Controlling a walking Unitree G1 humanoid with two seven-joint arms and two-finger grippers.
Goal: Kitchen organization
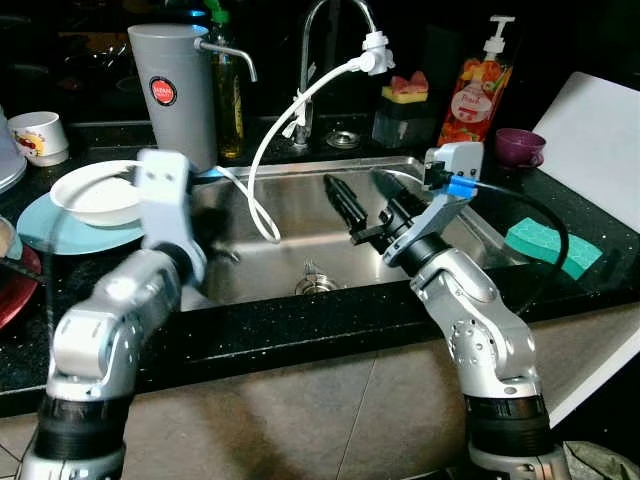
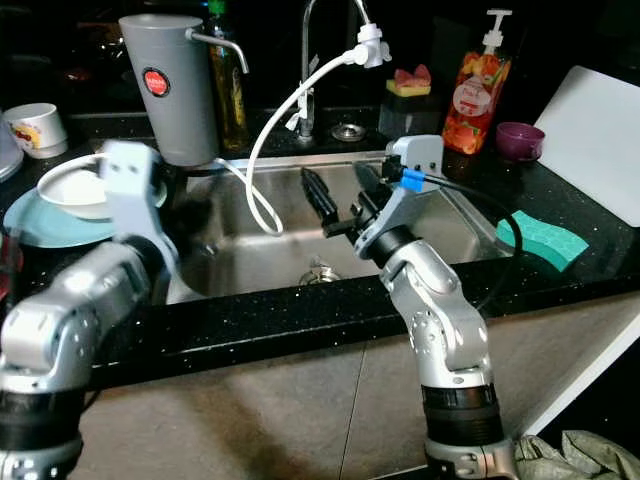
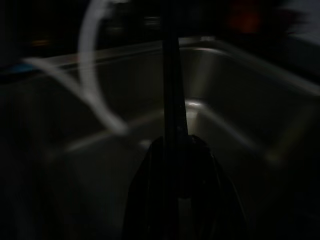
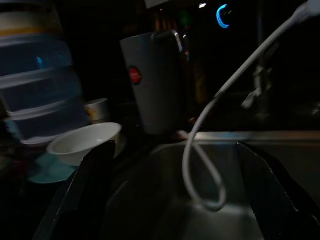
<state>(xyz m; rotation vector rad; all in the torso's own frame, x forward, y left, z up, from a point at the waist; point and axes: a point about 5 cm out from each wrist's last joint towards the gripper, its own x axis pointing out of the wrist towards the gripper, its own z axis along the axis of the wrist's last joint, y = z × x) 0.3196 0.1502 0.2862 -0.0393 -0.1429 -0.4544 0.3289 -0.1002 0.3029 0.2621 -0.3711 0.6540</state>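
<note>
Both silver arms reach over the black tabletop (image 1: 300, 330) edge toward the steel sink (image 1: 300, 235). Right gripper (image 1: 368, 200) hovers over the basin, fingers spread wide and empty; the left gripper (image 3: 172, 100), with fingers together around a long, thin black object, could snag the white hose (image 1: 262, 190) or knock the white bowl (image 1: 100, 195).

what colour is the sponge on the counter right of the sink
Teal green; the sponge shows best in the left eye view.

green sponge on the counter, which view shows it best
The left eye view: the green sponge lies whole on the black counter, right of the sink, partly crossed by a black cable. The right eye view shows it too, similarly crossed. The wrist views point elsewhere.
</note>
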